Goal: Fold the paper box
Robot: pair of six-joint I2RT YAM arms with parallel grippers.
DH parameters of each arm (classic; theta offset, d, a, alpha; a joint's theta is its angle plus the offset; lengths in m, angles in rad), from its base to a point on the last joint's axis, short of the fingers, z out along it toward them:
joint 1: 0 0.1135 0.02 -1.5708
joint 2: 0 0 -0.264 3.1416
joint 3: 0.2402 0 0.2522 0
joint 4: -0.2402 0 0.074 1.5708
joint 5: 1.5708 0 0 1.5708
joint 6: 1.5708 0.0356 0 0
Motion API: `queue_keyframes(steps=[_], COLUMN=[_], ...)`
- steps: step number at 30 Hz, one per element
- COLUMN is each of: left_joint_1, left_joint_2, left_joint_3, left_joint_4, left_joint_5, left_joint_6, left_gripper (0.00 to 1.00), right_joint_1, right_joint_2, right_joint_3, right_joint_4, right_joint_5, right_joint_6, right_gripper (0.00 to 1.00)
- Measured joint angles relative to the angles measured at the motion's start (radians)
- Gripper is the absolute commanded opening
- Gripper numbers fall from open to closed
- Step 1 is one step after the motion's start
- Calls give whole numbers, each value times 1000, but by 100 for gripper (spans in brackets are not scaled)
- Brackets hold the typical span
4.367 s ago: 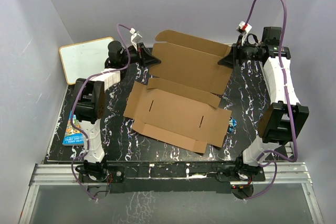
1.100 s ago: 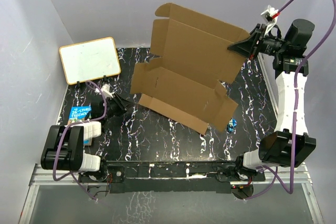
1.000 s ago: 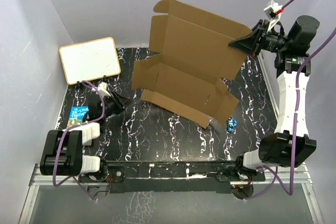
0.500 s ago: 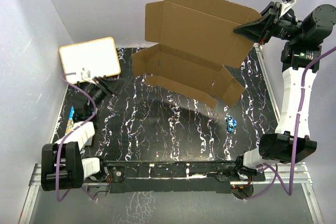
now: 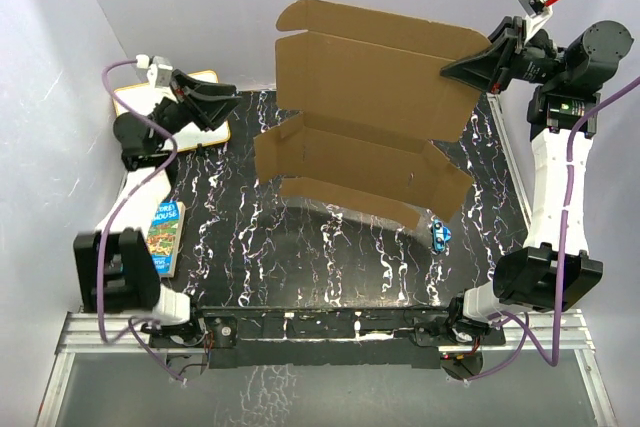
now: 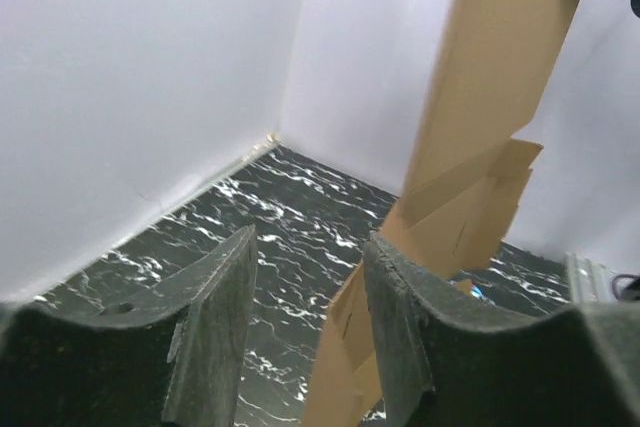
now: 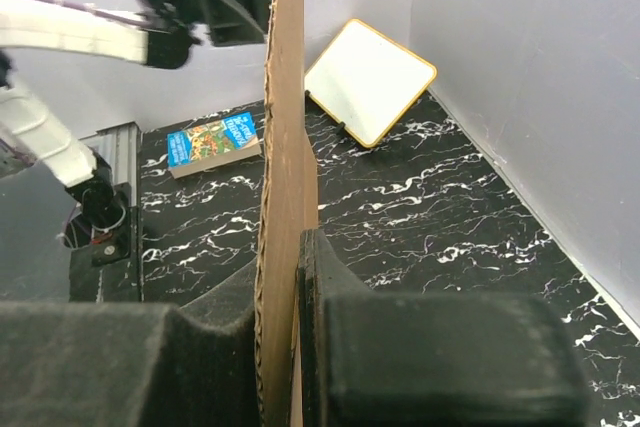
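Note:
The paper box (image 5: 370, 117) is a large flat brown cardboard sheet with flaps, hanging upright in the air above the back of the table. My right gripper (image 5: 458, 69) is shut on its upper right edge. In the right wrist view the sheet's edge (image 7: 285, 97) runs straight up between the closed fingers of that gripper (image 7: 290, 247). My left gripper (image 5: 230, 105) is raised at the back left, pointing toward the box's left side and apart from it. It stands open in the left wrist view (image 6: 310, 239), nothing between its fingers, the cardboard (image 6: 490, 77) beyond.
A white board (image 5: 130, 102) with a tan frame leans at the back left behind the left arm. A colourful book (image 5: 163, 237) lies at the table's left edge. A small blue object (image 5: 440, 234) sits under the box's lower right corner. Walls close in on three sides.
The right gripper has lifted the box off the table and holds it upright. The left arm has risen on the left side, uncovering the book.

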Motion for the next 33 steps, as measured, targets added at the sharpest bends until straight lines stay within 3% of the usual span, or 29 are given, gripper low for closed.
queue_keyframes(steps=[4,10,18,33], left_joint_1=[-5,-74,-207,-237], left_joint_2=[276,510,518,514], left_joint_3=[89,218,265,248], left_joint_4=[278,403,488,499], left_joint_5=[82,170,266,368], left_joint_6=[-222,-407,-414,-350], left_gripper=[48,50,52,56], right_joint_1=[0,0,0,0], right_joint_2=[0,-5,-5,-4], right_joint_3=[-14,-21,-25,-25], right_joint_4=[69,176,223,267], right_joint_5=[-14,-26,-37,-42], right_joint_6=[59,141,188,231], right_gripper=[8,8,8,8])
